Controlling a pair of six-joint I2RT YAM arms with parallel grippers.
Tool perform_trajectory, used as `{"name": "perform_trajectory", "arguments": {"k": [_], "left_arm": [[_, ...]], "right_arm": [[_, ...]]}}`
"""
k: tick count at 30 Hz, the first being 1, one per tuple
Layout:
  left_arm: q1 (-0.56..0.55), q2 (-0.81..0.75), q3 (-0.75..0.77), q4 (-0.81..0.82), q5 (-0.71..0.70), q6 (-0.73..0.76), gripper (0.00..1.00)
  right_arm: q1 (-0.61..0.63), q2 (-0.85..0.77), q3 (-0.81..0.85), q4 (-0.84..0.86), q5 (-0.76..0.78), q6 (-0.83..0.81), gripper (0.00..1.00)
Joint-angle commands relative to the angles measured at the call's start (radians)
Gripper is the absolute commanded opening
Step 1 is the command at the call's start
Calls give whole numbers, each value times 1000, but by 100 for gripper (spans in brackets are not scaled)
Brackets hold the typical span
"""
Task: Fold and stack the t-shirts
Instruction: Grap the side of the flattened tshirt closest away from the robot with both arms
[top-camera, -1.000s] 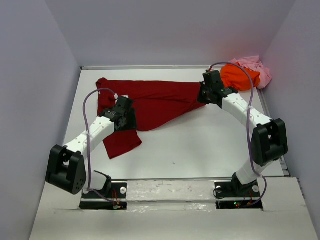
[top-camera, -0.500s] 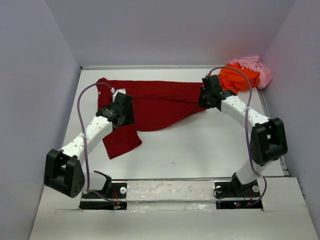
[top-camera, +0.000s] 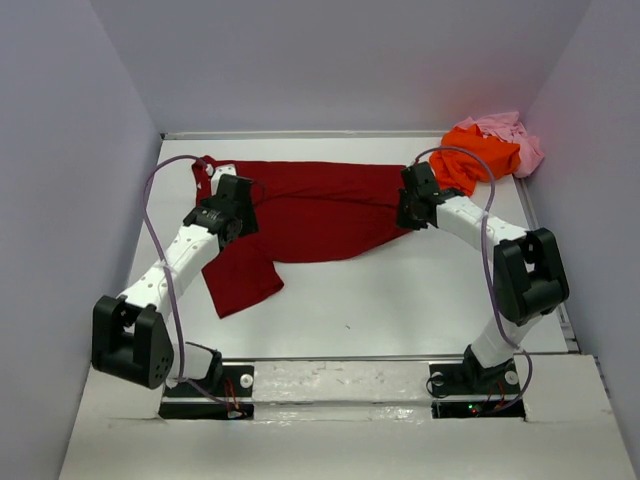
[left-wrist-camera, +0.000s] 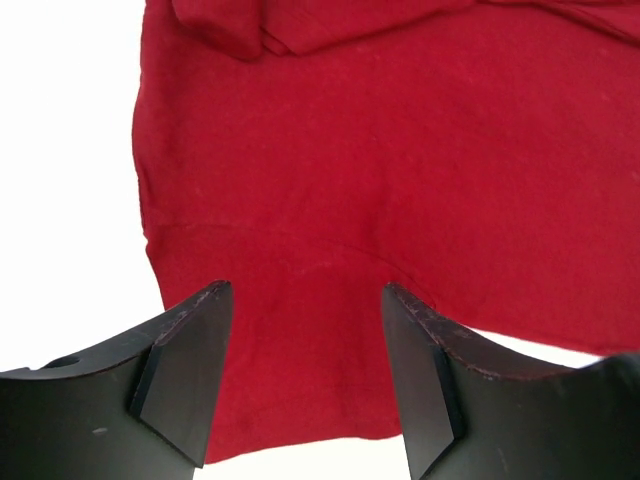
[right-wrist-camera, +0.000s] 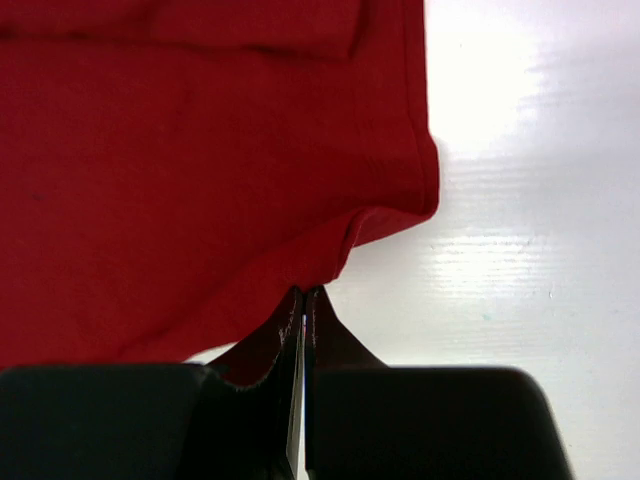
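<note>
Surroundings: plain pale grey walls close in on three sides of a smooth, glossy white table (top-camera: 400, 290).
Landmark: the dark red shirt (top-camera: 320, 205), soft matte cloth, lies spread wide across the far half of the table. It is creased along its top, and a broad flap trails toward the near left.
Left arm: white links with black joints and a looping purple cable. It reaches over the left part of the dark red shirt.
Left gripper (left-wrist-camera: 305, 400): it hovers above the left portion of the dark red shirt with its jaws standing well apart and nothing between them. The fingers (left-wrist-camera: 185, 380) are flat, dark wedges, and the red cloth and its curved lower hem show below them.
Right gripper (right-wrist-camera: 303, 310): it sits at the right edge of the dark red shirt with its jaws pressed together, pinching the hem. The cloth puckers into a small fold just where it meets the tips.
Orange shirt (top-camera: 480, 155): a bright, crumpled mound just beyond the right end of the dark red shirt.
Pink shirt (top-camera: 515, 135): a pale, rumpled heap to the right of the dark red shirt. It touches the far side of the orange shirt, close to the right wall.
</note>
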Motion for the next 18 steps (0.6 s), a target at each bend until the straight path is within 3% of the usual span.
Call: {"name": "perform_trajectory", "arguments": {"k": [1, 10, 15, 18], "left_arm": [[35, 127, 40, 38, 49, 1, 71], [58, 460, 228, 88, 37, -44, 69], [72, 653, 462, 18, 48, -28, 69], [75, 722, 508, 18, 31, -19, 69]], "right_arm": [[-1, -45, -35, 28, 11, 4, 0], [-1, -94, -43, 42, -51, 24, 0], [-1, -132, -71, 43, -69, 25, 0], [-1, -146, -81, 46, -60, 18, 0]]}}
